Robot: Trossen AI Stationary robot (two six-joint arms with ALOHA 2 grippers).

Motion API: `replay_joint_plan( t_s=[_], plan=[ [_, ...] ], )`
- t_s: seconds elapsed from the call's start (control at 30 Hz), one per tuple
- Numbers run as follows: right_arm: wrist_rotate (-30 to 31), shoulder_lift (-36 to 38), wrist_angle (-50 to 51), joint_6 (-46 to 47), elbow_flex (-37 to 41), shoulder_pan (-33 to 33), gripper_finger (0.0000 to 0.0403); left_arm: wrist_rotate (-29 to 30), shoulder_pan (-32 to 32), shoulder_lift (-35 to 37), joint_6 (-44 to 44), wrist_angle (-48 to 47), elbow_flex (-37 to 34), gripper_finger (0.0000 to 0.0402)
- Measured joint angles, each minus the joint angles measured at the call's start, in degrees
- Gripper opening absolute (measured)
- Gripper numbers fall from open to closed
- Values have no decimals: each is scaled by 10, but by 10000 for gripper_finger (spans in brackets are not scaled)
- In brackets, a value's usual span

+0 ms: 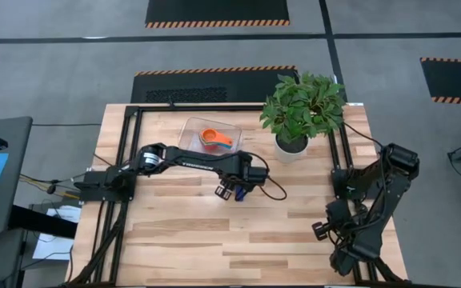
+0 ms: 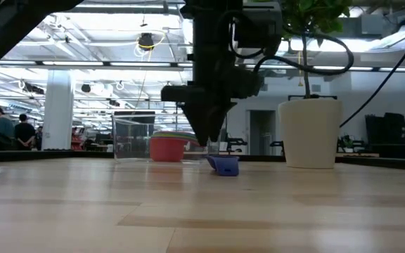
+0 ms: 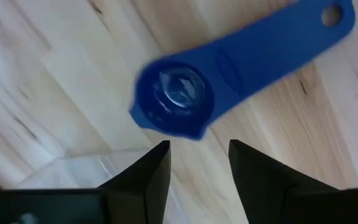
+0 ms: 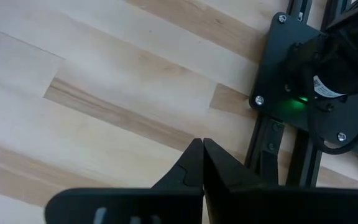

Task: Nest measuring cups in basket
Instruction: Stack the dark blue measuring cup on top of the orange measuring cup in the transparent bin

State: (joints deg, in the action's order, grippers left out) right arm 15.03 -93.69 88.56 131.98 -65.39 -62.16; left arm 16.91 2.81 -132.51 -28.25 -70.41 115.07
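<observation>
- Pale wooden surface (image 1: 214,240) fills my overhead view, with a black frame around it and a potted plant (image 1: 301,112) at the far side
- I have the left gripper (image 1: 232,190) reaching out to the middle of the surface, pointing straight down, just in front of the clear basket (image 1: 192,128)
- Its fingers (image 3: 151,174) are spread apart and grasp nothing; the dark blue cup (image 3: 179,96) lies on the wood just beyond their tips
- From table height that cup (image 2: 223,165) sits right under the fingertips, whether touching or not I cannot tell
- Inside the basket I see an orange cup (image 1: 212,136) on top of a nested pile with a light blue handle (image 1: 224,147) poking out; a red cup (image 2: 166,149) shows low in the pile
- My step, as I judge it, is picking up the dark blue cup; I would line the fingers across the flat handle (image 3: 278,40), not the round bowl, then lower until they straddle it before closing
- I would go down slowly, since a light plastic scoop could skid or tip if one finger lands first
- Right gripper (image 4: 202,163) is parked at the right edge near its own base, folded back, with its fingers pressed together and empty
</observation>
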Motion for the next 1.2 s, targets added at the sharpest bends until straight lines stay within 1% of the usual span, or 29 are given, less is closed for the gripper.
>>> replay_joint_plan(
  t_s=[0.2,0.3,0.43,0.57,0.63,0.77,1.0,1.1,1.17,1.2],
  plan=[
    [-1,0,-1,0,0,-5,17,-15,0,-6,-25,13,2,153],
    [-1,0,-3,0,0,-5,15,-21,1,-20,-28,-2,0,153],
    [-1,0,-5,0,0,-5,15,-12,1,-36,-36,12,0,153],
    [-1,0,-8,0,0,-8,19,-9,1,-38,-36,43,0,153],
    [-1,0,-10,0,0,-8,19,-21,0,-38,-40,62,0,153],
    [-1,0,-14,0,0,-8,16,-49,-1,-43,-51,72,1,153],
    [-1,0,-24,0,0,-8,17,-57,0,-58,-35,69,3,152],
    [-1,0,-24,0,0,-8,19,-56,0,-58,-4,69,4,134],
    [-1,0,-23,-1,0,-8,18,-58,0,-59,19,59,10,103],
    [-1,0,-23,-3,0,-8,16,-60,1,-59,33,56,10,80]
  ],
)
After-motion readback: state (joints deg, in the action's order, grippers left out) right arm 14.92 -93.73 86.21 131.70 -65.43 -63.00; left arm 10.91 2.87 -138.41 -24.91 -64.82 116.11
